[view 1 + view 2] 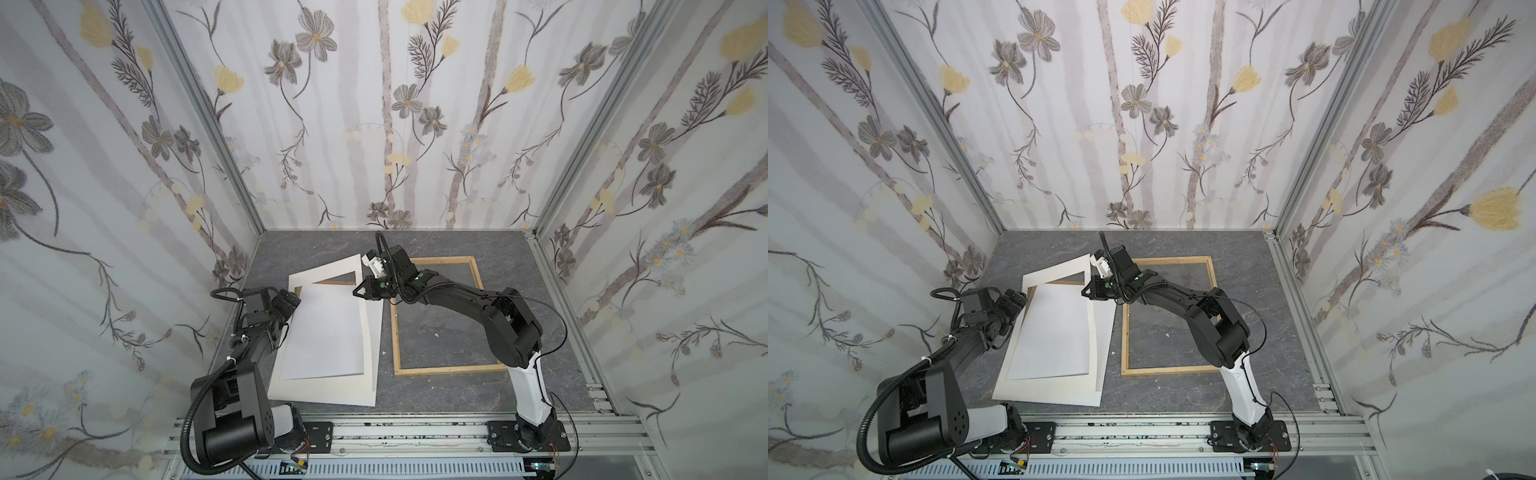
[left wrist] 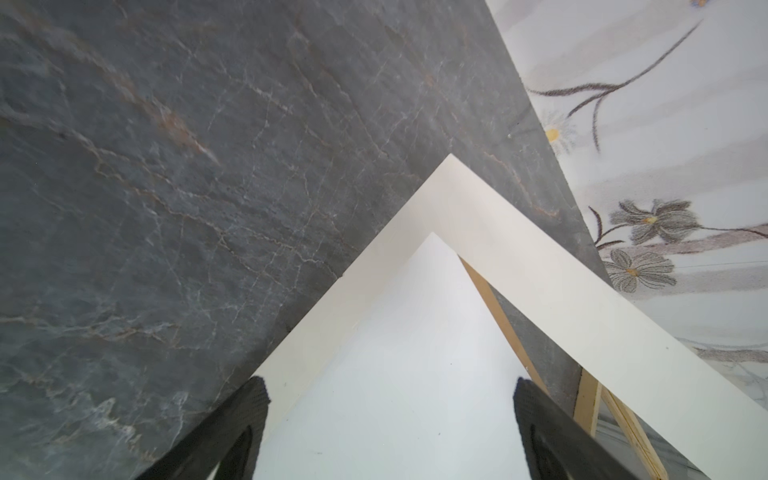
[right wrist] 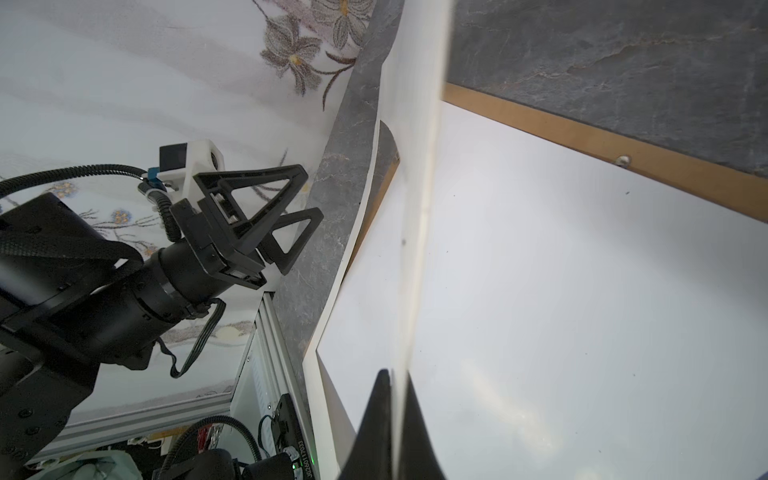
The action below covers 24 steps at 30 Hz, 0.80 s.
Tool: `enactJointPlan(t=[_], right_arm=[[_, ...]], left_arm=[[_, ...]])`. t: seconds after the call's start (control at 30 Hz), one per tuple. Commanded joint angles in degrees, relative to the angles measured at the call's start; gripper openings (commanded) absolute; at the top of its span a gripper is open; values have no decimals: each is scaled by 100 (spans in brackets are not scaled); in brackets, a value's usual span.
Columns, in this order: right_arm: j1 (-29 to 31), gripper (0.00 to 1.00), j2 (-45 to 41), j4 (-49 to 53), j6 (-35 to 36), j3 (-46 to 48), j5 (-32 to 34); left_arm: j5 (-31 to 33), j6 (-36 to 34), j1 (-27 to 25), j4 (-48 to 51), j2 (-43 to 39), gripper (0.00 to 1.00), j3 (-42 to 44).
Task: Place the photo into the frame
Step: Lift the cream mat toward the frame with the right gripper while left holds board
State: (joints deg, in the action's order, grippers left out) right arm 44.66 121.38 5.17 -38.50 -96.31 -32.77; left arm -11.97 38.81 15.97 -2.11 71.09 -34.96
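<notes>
The photo (image 1: 324,332) (image 1: 1054,332) lies plain white side up at the left of the table, under the window of a white mat board (image 1: 320,392). My left gripper (image 2: 390,382) (image 1: 294,305) stands open at the photo's far left corner (image 2: 415,332), with nothing gripped. Reaching across from the right, my right gripper (image 1: 354,291) (image 3: 397,374) is shut on the mat board's right strip and holds that side lifted and bowed. The photo's far right corner sits lower than its tips. The light-wood frame (image 1: 449,369) (image 1: 1167,370) lies flat to the right, with the right arm over it.
A brown backing panel (image 1: 328,282) (image 3: 582,137) shows under the sheets at their far edge. Flowered walls (image 1: 374,124) close in the back and both sides. An aluminium rail (image 1: 415,432) with both arm bases runs along the front edge. Bare grey table (image 1: 415,390) lies in front of the frame.
</notes>
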Motion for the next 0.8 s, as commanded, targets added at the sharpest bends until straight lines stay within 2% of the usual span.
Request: enactJointPlan(t=[0.0, 0.17, 0.27, 0.43, 0.67, 0.77], right_arm=[[-1, 0, -97, 604, 206, -564, -359], [-77, 0, -137, 2001, 639, -1815, -684], [-200, 0, -364, 2525, 862, -2183, -983], [-674, 0, -1048, 3131, 1144, -2194, -1639], [-1605, 0, -1843, 4197, 1879, -1793, -1486], [-1969, 0, -1916, 4826, 2466, -1720, -1357]], left_arm=[[193, -230, 7, 539, -328, 94, -300], [147, -462, 5, 1038, -830, 96, -669], [133, -633, -5, 1334, -1040, 97, -901], [24, -1092, -128, 1882, -1272, 100, -1498], [108, -1396, -713, 2337, -1321, 100, -2110], [209, -1376, -977, 2320, -1313, 100, -2145]])
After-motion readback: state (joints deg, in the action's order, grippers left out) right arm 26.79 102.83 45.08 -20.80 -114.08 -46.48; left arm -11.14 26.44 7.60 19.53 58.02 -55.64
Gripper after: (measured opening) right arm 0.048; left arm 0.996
